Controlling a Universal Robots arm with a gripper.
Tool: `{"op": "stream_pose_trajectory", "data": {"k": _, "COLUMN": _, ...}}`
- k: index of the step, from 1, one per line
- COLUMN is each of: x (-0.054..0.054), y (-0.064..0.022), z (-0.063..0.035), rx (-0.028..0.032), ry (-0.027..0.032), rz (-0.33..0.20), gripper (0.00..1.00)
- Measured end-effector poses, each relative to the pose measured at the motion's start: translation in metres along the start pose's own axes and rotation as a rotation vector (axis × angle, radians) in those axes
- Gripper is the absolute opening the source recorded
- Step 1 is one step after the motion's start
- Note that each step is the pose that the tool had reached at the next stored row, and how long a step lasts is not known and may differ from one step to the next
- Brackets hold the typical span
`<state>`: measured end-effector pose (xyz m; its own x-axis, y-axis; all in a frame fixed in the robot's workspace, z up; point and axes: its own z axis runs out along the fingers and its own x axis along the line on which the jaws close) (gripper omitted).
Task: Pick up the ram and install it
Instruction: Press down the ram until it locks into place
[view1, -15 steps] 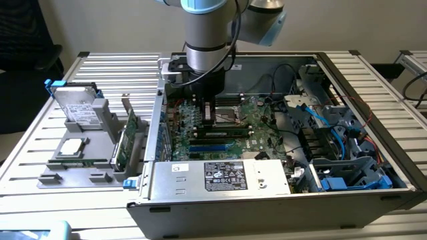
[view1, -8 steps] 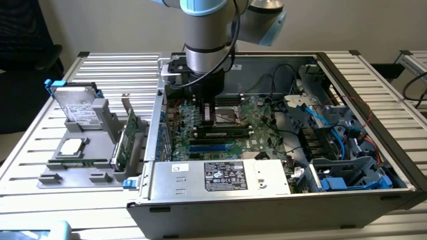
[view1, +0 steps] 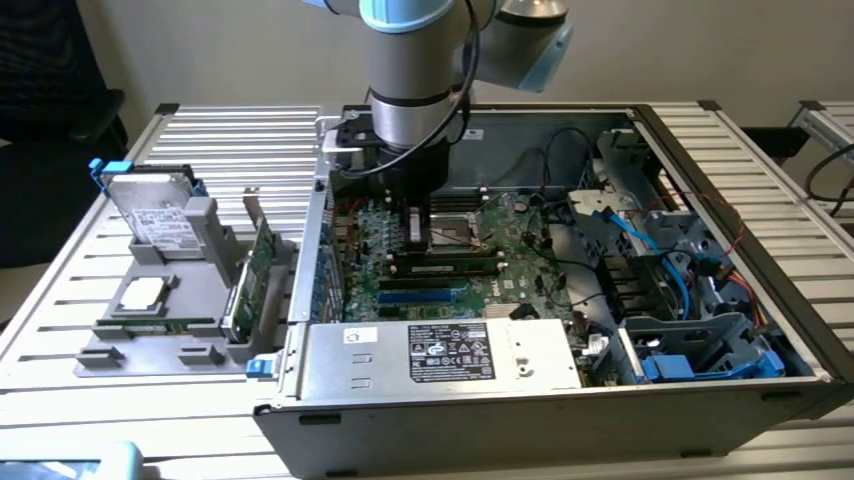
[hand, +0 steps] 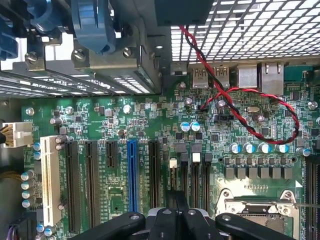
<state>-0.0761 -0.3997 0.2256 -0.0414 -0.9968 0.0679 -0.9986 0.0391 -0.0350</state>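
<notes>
Lying open on a slatted metal table (view1: 227, 140), a computer case (view1: 694, 395) is seen in the exterior view, with its silver power supply (view1: 441, 352) set along the near edge. To the exterior view's left of the case, a grey holder (view1: 134, 345) is placed on the table, and a hard drive (view1: 154, 215) and a green expansion card (view1: 260, 265) are stood in it. The floor of the case is covered by the green motherboard (hand: 125, 125). The arm (view1: 414, 60) is lowered into the case from above, and the gripper (hand: 175, 202) is held just over the board beside the processor socket (hand: 265, 210). The fingers are pressed fully together, and nothing can be made out between them. The ram (view1: 447, 266) appears to be seated in a motherboard slot, just nearer the power supply than the gripper; whether it is touched cannot be told. In the wrist view, a white expansion slot (hand: 48, 180), a blue slot (hand: 132, 172) and several black ones are lined up across the board. A twisted red and black wire (hand: 260, 125) is looped over the board near the rear ports.
</notes>
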Motion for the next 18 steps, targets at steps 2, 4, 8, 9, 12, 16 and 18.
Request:
{"op": "stream_pose_trajectory", "data": {"k": 2, "x": 0.0, "y": -0.0014, "z": -0.0056, "rx": -0.0006, "ry": 0.0005, "rz": 0.0, "gripper": 0.11}}
{"op": "stream_pose_trajectory", "data": {"k": 4, "x": 0.001, "y": -0.0047, "z": -0.0119, "rx": -0.0009, "ry": 0.001, "rz": 0.0, "gripper": 0.11}}
{"op": "stream_pose_trajectory", "data": {"k": 8, "x": 0.001, "y": -0.0157, "z": -0.0178, "rx": -0.001, "ry": 0.0011, "rz": 0.0, "gripper": 0.11}}
{"op": "stream_pose_trajectory", "data": {"k": 9, "x": 0.001, "y": -0.0189, "z": -0.0185, "rx": -0.001, "ry": 0.0011, "rz": 0.0, "gripper": 0.11}}
{"op": "stream_pose_trajectory", "data": {"k": 12, "x": 0.001, "y": -0.028, "z": -0.0202, "rx": -0.0011, "ry": 0.0013, "rz": 0.0, "gripper": 0.11}}
{"op": "stream_pose_trajectory", "data": {"k": 16, "x": 0.001, "y": -0.0392, "z": -0.0216, "rx": -0.0012, "ry": 0.0015, "rz": 0.0, "gripper": 0.11}}
{"op": "stream_pose_trajectory", "data": {"k": 18, "x": 0.001, "y": -0.0417, "z": -0.0215, "rx": -0.0011, "ry": 0.0012, "rz": 0.0, "gripper": 0.11}}
